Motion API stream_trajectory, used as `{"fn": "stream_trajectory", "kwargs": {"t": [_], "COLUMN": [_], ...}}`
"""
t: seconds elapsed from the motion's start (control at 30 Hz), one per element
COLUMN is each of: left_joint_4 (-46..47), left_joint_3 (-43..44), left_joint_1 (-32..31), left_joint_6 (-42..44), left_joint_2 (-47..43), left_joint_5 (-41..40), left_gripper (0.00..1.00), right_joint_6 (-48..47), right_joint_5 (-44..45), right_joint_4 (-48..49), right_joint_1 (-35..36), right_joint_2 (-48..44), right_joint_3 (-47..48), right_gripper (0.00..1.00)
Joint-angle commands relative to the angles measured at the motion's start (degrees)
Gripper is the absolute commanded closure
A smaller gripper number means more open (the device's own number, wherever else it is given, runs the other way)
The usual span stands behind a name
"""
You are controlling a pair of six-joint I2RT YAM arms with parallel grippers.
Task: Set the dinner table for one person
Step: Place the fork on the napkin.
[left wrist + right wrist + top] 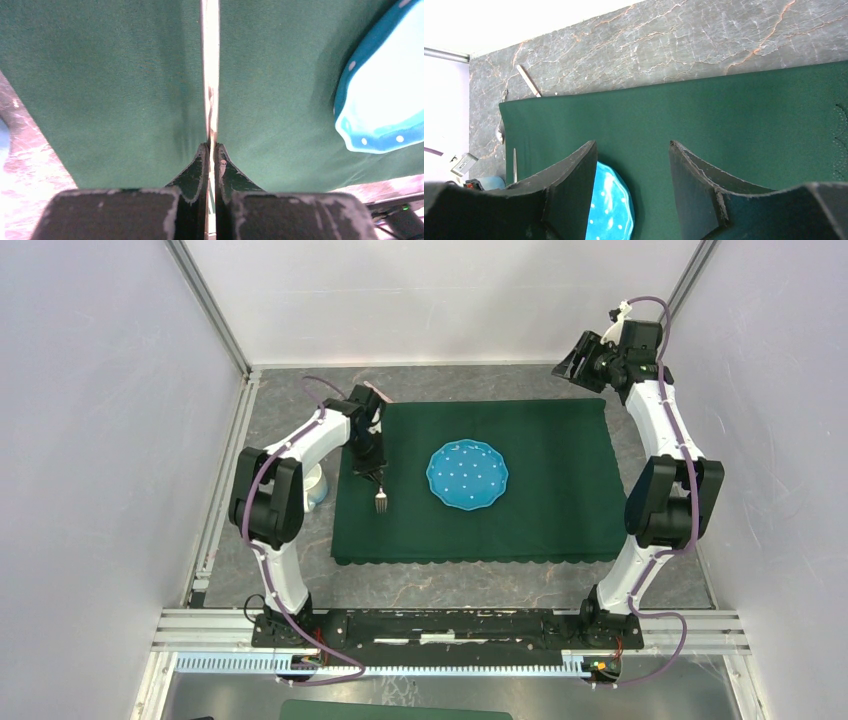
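My left gripper (377, 477) is shut on the handle of a metal fork (381, 502), over the left part of the dark green cloth (560, 490). In the left wrist view the fork (210, 75) shows edge-on, running away from the closed fingertips (202, 160). I cannot tell whether its tines touch the cloth (100, 90). A blue scalloped plate with white dots (467, 475) lies mid-cloth, right of the fork. My right gripper (580, 358) hangs open and empty, high above the far right corner of the dinner table (450, 585).
A pale blue cup (316, 486) stands on the table just left of the cloth, partly behind my left arm. A pale slim stick-like item (529, 80) and a small silvery piece (500, 132) lie by the cloth's far left corner. White walls enclose the table.
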Motion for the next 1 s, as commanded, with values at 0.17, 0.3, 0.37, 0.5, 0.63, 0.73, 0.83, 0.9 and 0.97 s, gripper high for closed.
{"fn": "stream_trajectory", "kwargs": {"t": [0.17,0.3,0.37,0.5,0.63,0.73,0.83,0.9,0.97], "left_joint_4": [-3.13,2.43,2.29,-1.88,-4.66,-3.72,-2.68,-1.69,-1.55], "left_joint_3": [6.05,5.15,6.43,7.77,5.92,3.35,0.96,-0.42,-0.86], "left_joint_1": [-0.31,0.19,0.11,0.0,0.3,0.77,1.09,1.29,1.53], "left_joint_6": [5.63,0.1,1.14,6.5,8.24,6.96,5.66,5.25,5.38], "left_joint_2": [-0.9,-0.88,0.02,1.11,0.75,0.45,0.29,-0.21,-0.56], "left_joint_5": [2.54,8.6,7.87,3.11,-1.09,0.18,1.37,2.03,1.88], "left_gripper": [0.98,0.98,0.98,0.98,0.98,0.98,0.98,0.98,0.98], "right_joint_6": [0.71,0.36,0.36,0.58,1.24,1.39,1.3,1.33,1.49], "right_joint_5": [0.0,0.34,0.38,0.59,0.6,0.53,0.77,0.87,0.96], "right_joint_4": [1.76,1.4,1.4,1.48,1.92,1.79,1.66,1.7,1.75], "right_joint_1": [-0.27,-0.27,-0.27,-0.27,-0.27,-0.27,-0.27,-0.28,-0.27], "right_joint_2": [-2.28,-2.75,-2.93,-2.75,-2.58,-2.48,-2.47,-2.42,-2.29], "right_joint_3": [0.49,0.02,-0.08,0.51,0.72,0.97,1.06,1.07,1.07], "right_gripper": [0.4,0.4,0.4,0.4,0.4,0.4,0.4,0.4,0.4]}}
